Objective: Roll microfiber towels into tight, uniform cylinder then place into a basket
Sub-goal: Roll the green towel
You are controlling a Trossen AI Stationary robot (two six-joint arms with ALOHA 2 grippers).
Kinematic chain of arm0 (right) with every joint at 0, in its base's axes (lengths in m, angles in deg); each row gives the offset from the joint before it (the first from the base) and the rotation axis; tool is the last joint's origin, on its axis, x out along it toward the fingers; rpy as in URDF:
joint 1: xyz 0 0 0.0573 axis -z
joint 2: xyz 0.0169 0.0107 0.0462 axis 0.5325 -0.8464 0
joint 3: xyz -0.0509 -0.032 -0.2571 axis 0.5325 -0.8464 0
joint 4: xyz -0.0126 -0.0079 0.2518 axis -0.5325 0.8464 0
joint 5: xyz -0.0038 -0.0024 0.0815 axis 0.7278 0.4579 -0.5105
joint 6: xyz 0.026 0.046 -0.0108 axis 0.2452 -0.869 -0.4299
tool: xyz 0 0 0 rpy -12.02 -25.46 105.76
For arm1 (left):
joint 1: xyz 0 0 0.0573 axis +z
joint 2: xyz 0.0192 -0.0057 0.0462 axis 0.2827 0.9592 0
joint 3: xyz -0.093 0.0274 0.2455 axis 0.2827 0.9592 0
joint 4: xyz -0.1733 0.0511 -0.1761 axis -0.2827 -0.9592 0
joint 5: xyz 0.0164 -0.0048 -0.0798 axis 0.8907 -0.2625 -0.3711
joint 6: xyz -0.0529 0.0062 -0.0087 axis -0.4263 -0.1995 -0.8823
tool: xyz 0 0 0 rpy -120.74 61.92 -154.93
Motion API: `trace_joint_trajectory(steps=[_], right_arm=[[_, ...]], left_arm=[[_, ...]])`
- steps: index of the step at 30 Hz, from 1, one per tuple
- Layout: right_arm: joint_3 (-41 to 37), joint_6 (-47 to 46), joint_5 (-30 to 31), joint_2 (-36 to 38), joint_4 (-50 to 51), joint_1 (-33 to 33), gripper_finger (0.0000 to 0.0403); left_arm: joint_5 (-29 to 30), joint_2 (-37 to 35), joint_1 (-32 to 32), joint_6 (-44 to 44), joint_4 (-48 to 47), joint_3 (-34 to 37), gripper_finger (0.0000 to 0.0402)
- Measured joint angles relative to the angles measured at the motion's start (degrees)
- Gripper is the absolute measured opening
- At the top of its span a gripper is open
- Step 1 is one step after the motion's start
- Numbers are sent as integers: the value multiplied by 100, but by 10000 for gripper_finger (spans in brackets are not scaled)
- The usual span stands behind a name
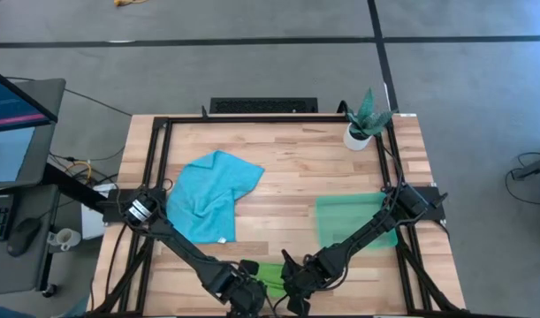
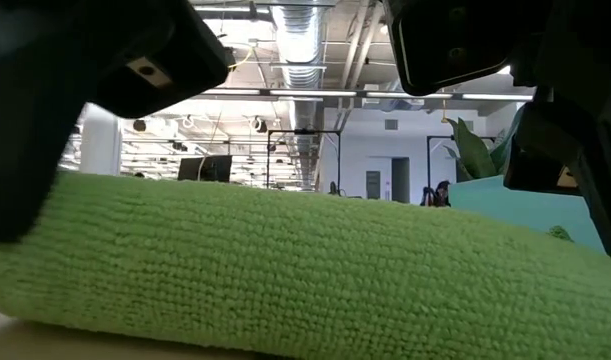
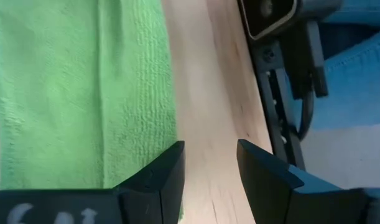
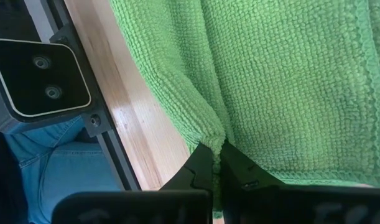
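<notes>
The lime green microfiber towel (image 1: 270,272) lies bunched at the table's near edge, between my two grippers; in the low view it is a long thick roll (image 2: 285,270). My right gripper (image 4: 216,163) is shut on it. My left gripper (image 3: 211,168) stands open over bare wood, one finger (image 3: 168,171) right at the towel's edge (image 3: 168,93); whether it touches the towel, I cannot tell. The turquoise towel (image 1: 212,194) lies crumpled on the table's left half. The green basket (image 1: 333,223) stands on the right side. My right gripper pinches a raised fold of the lime towel (image 4: 209,132) between its two fingertips, close to the towel's side nearest the table's front edge. The fingers slant down from above. The cloth puckers toward the pinch, and the rest of the towel lies on the table.
A white pot with a plant (image 1: 360,132) stands at the far right corner. Black frame rails (image 1: 159,159) run along the table's sides. A small camera box (image 4: 40,78) sits on the near rail, with a person's jeans (image 4: 46,168) just beyond it.
</notes>
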Motion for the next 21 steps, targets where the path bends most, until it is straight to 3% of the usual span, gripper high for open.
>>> trace_joint_trajectory(steps=[15, 21], right_arm=[[2, -4, -139, -2, -2, 43, 15], [2, -4, -220, -4, -17, 45, 22]], left_arm=[[702, -19, 157, -289, -215, 132, 137], [467, -52, 394, -689, 38, 642, 137]])
